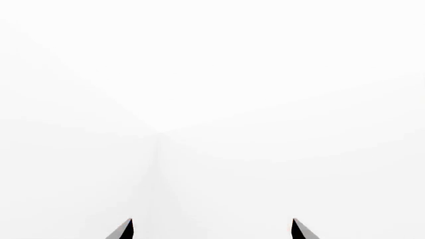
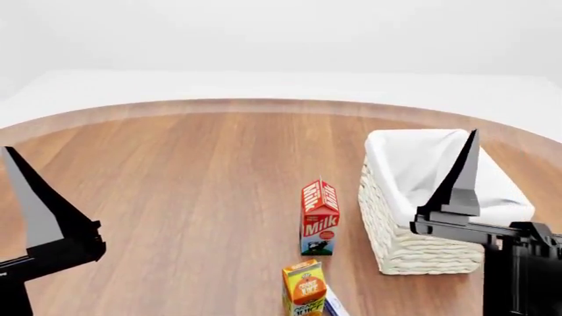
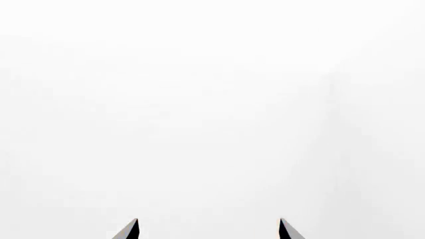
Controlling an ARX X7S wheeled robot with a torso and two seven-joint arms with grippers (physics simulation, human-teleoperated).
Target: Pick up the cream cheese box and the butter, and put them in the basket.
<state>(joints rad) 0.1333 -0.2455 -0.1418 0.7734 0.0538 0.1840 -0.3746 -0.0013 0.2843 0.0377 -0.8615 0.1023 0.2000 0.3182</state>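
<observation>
The basket (image 2: 412,253), cream-white wicker with a white cloth liner, stands at the right of the wooden table in the head view. The butter is out of view. A thin blue-and-white sliver (image 2: 335,305) shows at the bottom edge beside the orange juice carton; too little shows to tell whether it is the cream cheese box. My left gripper (image 1: 212,228) is open and empty, raised at the left (image 2: 39,217). My right gripper (image 3: 208,228) is open and empty, raised in front of the basket's near right side (image 2: 461,187). Both wrist views show only white.
A red milk carton (image 2: 320,217) stands upright left of the basket. An orange juice carton (image 2: 305,288) stands nearer me, at the bottom edge. The round wooden table (image 2: 176,184) has its far edge against a white background.
</observation>
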